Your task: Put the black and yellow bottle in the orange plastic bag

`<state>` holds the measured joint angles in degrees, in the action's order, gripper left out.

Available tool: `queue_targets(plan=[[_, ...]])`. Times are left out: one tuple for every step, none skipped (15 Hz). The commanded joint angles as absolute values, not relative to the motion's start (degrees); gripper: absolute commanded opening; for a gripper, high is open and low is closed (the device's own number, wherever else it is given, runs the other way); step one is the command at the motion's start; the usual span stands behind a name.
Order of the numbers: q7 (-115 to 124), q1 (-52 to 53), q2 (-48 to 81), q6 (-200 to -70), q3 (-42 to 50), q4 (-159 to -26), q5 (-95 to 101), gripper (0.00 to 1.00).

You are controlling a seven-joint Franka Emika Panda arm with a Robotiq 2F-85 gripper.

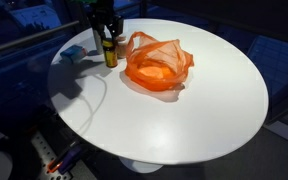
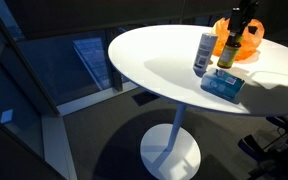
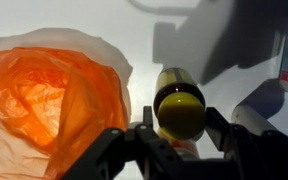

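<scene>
Round white table (image 1: 199,125), grey can (image 2: 203,52) (upright), flat blue packet (image 2: 222,83)

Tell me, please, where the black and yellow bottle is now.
In an exterior view the bottle stands upright on the table, just beside the bag; the wrist view shows it between the fingers.

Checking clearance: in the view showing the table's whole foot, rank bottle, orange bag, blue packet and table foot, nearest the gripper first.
1. Bottle, inside the gripper.
2. Orange bag behind.
3. Blue packet in front.
4. Table foot, on the floor.
</scene>
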<state>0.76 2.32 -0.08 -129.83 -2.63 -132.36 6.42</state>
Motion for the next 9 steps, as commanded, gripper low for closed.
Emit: queue_targets(plan=[[0.7,2.2,-0.2,-125.4,-2.4,-129.5,6.7,0.27],[0.0,2.0,-0.7,-123.9,-2.2,-128.9,6.2,0.20],[-0.4,1.8,-1.0,-122.5,-1.9,-128.2,6.0,0.20],[-1.0,1.5,-1.5,-120.8,-1.6,-127.4,5.7,0.20],[-1.4,1.3,-1.9,-119.4,-1.3,-126.7,5.6,0.20],[-1.6,1.0,-2.4,-118.0,-0.9,-125.8,5.7,0.20],[-2.0,0.6,-2.8,-116.7,-0.5,-124.9,5.8,0.20],[-2.4,0.1,-3.2,-115.5,0.0,-124.0,5.7,0.20],[-3.0,-0.3,-3.6,-114.2,0.5,-123.0,5.5,0.20]])
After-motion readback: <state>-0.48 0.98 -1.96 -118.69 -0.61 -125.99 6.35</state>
